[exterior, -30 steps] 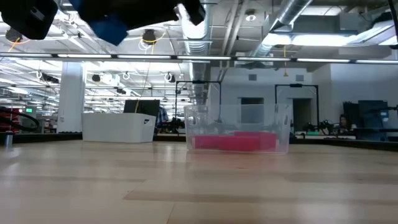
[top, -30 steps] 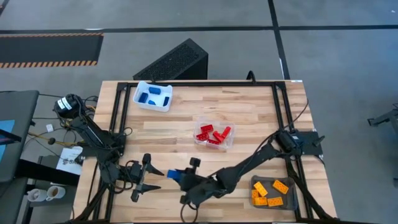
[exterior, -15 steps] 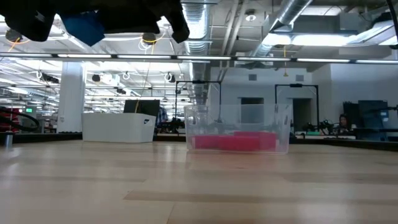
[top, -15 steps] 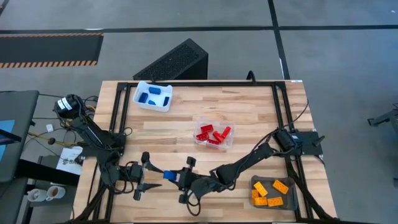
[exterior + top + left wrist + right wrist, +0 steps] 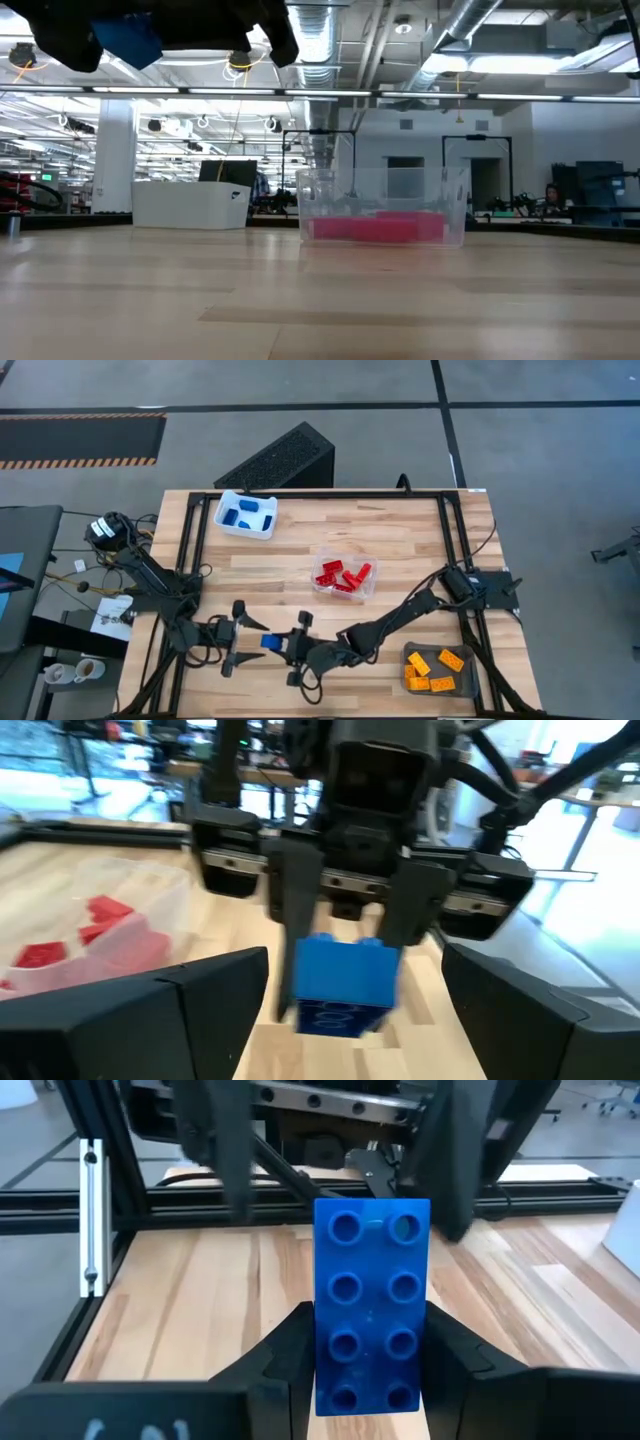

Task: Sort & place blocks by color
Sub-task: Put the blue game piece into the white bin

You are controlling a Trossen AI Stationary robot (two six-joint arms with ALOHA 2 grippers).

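At the near left of the wooden surface (image 5: 400, 535), the right gripper (image 5: 290, 648) is clamped on a blue block (image 5: 270, 643), holding it above the boards. The left gripper (image 5: 248, 640) faces it from the left, its fingers (image 5: 150, 1020) spread wide on either side of the block. Red blocks (image 5: 342, 575) lie in the clear tray (image 5: 368, 590) mid-surface, blue ones (image 5: 246, 513) in the far-left white tray (image 5: 226, 523), orange ones (image 5: 434, 665) in the near-right tray (image 5: 468, 680).

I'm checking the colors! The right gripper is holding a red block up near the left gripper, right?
Not quite. The block in the right gripper is blue, not red, as the right wrist view shows. The rest holds: it is held up near the left gripper.
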